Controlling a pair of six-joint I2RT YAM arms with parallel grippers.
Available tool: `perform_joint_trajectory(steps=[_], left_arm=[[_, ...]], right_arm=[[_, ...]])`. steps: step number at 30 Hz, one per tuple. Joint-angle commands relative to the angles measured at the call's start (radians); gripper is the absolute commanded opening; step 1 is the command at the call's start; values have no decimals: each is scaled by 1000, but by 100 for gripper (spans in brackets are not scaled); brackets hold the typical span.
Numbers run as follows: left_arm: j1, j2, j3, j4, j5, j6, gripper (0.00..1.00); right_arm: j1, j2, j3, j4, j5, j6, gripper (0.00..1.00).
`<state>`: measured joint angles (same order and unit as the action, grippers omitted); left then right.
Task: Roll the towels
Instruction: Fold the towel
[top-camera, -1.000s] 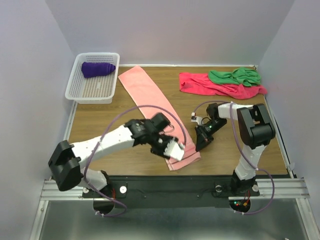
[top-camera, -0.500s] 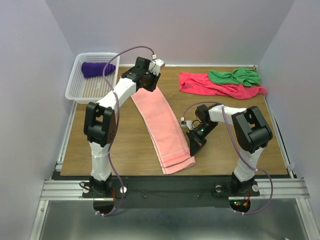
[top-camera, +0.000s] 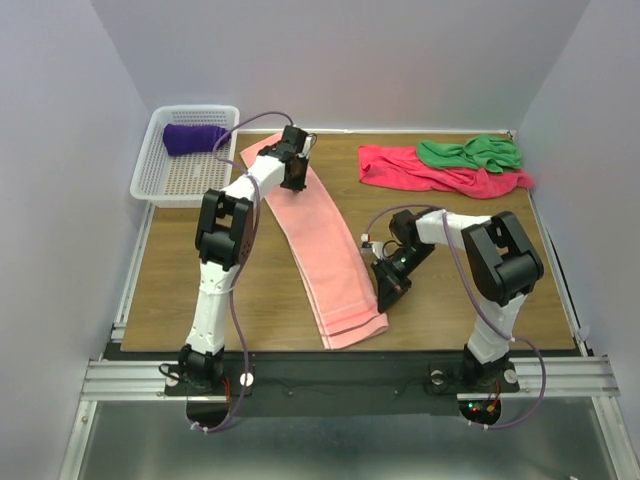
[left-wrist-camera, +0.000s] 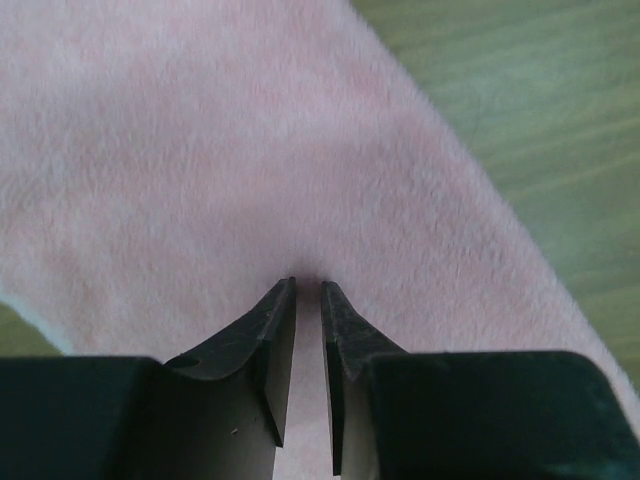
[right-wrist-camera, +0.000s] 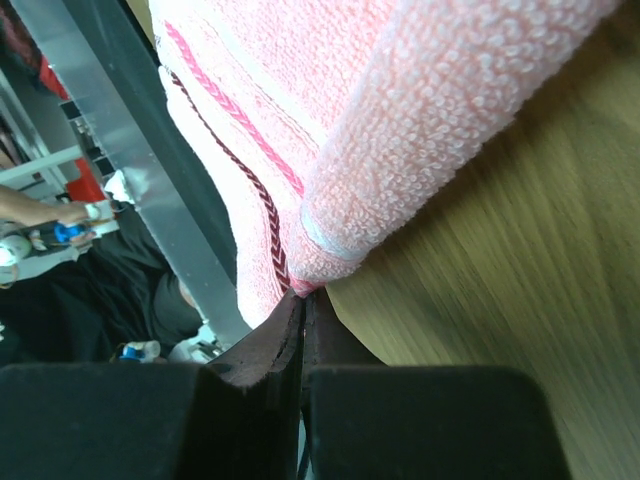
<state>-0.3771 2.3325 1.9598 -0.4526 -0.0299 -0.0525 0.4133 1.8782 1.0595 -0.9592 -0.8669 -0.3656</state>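
Within the last second the left gripper (top-camera: 294, 168) has been carried from the near end of the salmon-pink towel (top-camera: 320, 240) to its far end, close to the basket (top-camera: 185, 198). Its jaws have been drawn in from a wider stance to a narrow slit. In the left wrist view the tips are pressed onto the pink pile, but whether cloth has been caught between them cannot be told.

The right gripper (top-camera: 384, 295) has been kept closed on the towel's right edge, near its near end. In the right wrist view a fold of that edge is seen pinched at the tips and lifted off the counter (top-camera: 180, 260). The near end, bunched a second ago, is now laid flat, and the towel is stretched diagonally across the counter.

The towel is judged to be getting straightened between both ends, with no rolling of it begun yet. The purple towel (top-camera: 195, 138) is already lodged in the basket as a roll. The crimson towel (top-camera: 400, 168) and the green towel (top-camera: 470, 153) are left heaped together at the far right, so most of the task is judged to remain.
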Motion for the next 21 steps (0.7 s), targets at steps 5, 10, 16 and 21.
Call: perform_joint_trajectory(steps=[5,10,16,21], left_arm=[[-23,220,335,-89,130,46,27],[-71,251,418,-39,154,155,27],[-106,225,416,69,165,270,44],[-63,125,409,138,140,258,62]], right_arm=[[21,58,37,13,-57,28,0],[47,93,59,25,-78,39,1],[78,133,74,54,-83,63,1],[88,159,108,59,-121,85,1]])
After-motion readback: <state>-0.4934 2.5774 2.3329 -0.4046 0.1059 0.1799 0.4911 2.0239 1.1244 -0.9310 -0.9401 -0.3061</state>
